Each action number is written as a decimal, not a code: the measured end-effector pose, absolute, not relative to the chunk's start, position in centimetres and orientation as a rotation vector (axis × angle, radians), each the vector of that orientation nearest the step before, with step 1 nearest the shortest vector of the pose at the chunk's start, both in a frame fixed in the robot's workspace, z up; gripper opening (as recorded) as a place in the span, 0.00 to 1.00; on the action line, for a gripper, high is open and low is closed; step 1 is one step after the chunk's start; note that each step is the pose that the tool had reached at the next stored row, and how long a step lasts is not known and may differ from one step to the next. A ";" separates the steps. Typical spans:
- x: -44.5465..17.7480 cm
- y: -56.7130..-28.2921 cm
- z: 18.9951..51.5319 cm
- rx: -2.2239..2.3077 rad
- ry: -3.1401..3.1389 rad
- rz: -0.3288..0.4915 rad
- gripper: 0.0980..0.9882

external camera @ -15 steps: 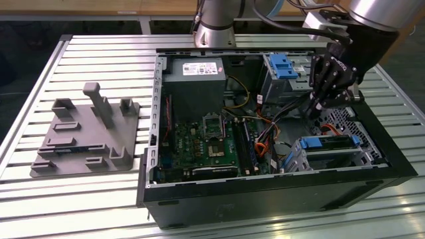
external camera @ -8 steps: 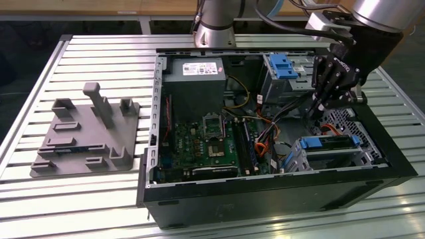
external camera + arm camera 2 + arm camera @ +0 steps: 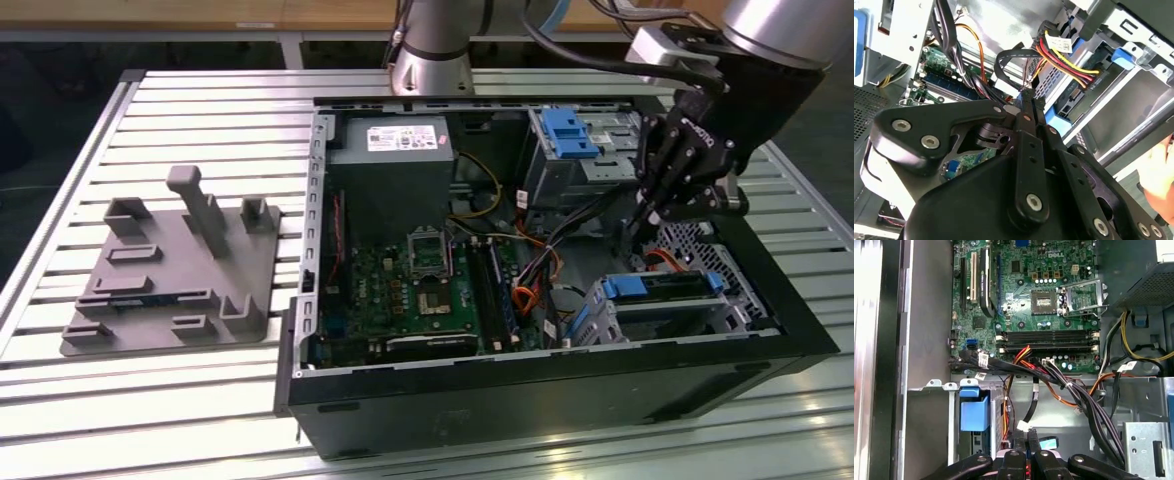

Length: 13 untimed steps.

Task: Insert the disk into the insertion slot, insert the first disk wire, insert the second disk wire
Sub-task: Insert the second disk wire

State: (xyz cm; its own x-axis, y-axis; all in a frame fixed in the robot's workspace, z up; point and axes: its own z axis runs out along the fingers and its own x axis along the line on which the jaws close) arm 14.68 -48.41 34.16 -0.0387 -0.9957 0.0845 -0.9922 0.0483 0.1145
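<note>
The disk (image 3: 663, 288), silver in its blue carrier, lies inside the insertion slot (image 3: 627, 318), the low silver cage at the near right corner of the black computer case (image 3: 534, 400). The carrier's blue end (image 3: 974, 412) also shows in the first wrist view. My gripper (image 3: 650, 232) hangs inside the case just behind the slot. In both wrist views its fingers meet at the tip (image 3: 1026, 97) (image 3: 1026, 440), shut on the end of a thin black wire (image 3: 1029, 407) (image 3: 1006, 57). A red, yellow and black wire bundle (image 3: 1066, 57) ends at a black plug beside the disk's blue frame (image 3: 1061, 110).
A taller metal bay with a blue latch (image 3: 567, 135) stands behind my gripper. The motherboard (image 3: 414, 290) and the power supply (image 3: 394, 140) take up the case's left half. A grey fixture plate (image 3: 167, 280) lies on the slatted table. A person's hand (image 3: 1159, 175) is close to the case.
</note>
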 end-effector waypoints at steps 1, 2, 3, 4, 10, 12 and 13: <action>14.7 -48.5 34.2 2.073 -2.170 -0.037 0.05; 14.8 -48.6 34.1 2.072 -2.171 -0.037 0.05; 14.8 -48.6 34.1 2.071 -2.172 -0.038 0.05; 15.0 -48.7 34.1 2.071 -2.173 -0.040 0.05; 16.0 -49.1 34.0 2.078 -2.179 -0.054 0.05; 16.1 -49.4 34.0 2.080 -2.181 -0.058 0.05; 16.1 -49.6 34.0 2.080 -2.181 -0.059 0.05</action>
State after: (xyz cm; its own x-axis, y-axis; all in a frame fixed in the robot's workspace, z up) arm 16.08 -49.63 34.00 -0.0438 -0.9969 0.0651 -0.9920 0.0512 0.1157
